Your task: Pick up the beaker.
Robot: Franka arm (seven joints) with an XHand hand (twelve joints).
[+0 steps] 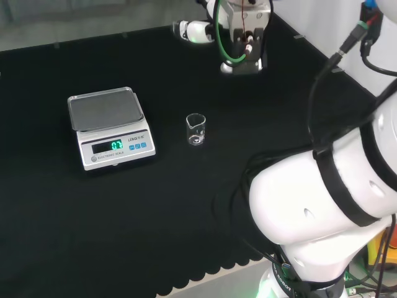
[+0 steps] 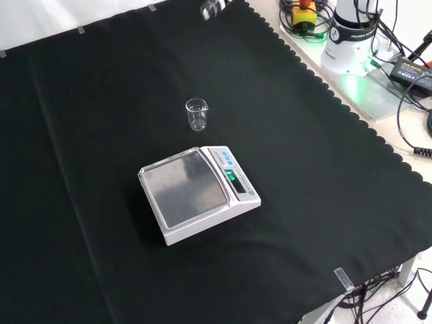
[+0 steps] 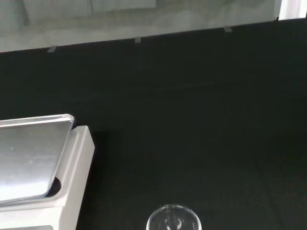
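Observation:
A small clear glass beaker (image 1: 195, 130) stands upright on the black cloth, with nothing visible inside it. In the front view the beaker (image 2: 196, 113) is just beyond the scale's far corner. A black and white piece of the hand (image 2: 212, 7) shows at the top edge of the front view, well away from the beaker and above the cloth. The wrist view looks down on the beaker's rim (image 3: 173, 221) from a distance. Nothing touches the beaker.
A white digital scale (image 1: 110, 127) with a steel pan stands to the left of the beaker in the head view; the scale (image 2: 198, 192) is nearer than the beaker in the front view. My gripper, with a green cable (image 1: 239, 37), is held above the cloth.

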